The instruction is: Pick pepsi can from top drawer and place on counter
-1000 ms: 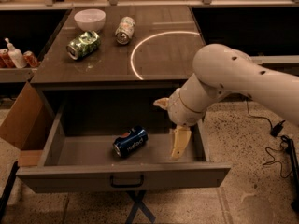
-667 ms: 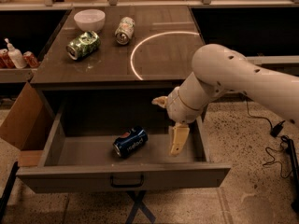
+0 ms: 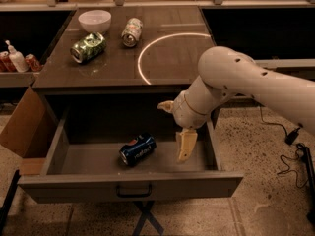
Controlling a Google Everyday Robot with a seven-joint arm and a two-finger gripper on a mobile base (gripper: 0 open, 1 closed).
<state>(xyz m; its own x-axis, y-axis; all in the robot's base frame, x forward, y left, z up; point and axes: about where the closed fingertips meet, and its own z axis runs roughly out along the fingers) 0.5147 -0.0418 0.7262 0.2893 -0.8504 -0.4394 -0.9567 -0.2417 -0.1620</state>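
- counter (image 3: pixel 197 68): above drawer, set-down spot.
- drawer (image 3: pixel 133 183): pulled open.
- gripper (image 3: pixel 171 132): over drawer's right side, fingers spread, empty.
- can (image 3: pixel 138 149): lying sideways on drawer floor, left of gripper, apart; likely light, stiff, slick, rolls easily; best pinched across mid-body.

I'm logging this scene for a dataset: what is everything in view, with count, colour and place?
counter: one, grey-brown, white arc on it
top drawer: one, grey-brown, open below the counter
pepsi can: one, dark blue, lying in the top drawer
bowl: one, white, counter's far edge
green can: one, green, lying on counter
pale can: one, whitish-green, lying on counter beside bowl
cardboard box: one, brown, beside drawer
bottle: one, white, side shelf
red cans: two, red, flanking bottle
arm: one, white, over drawer
gripper: one, beige, in drawer, apart from pepsi can
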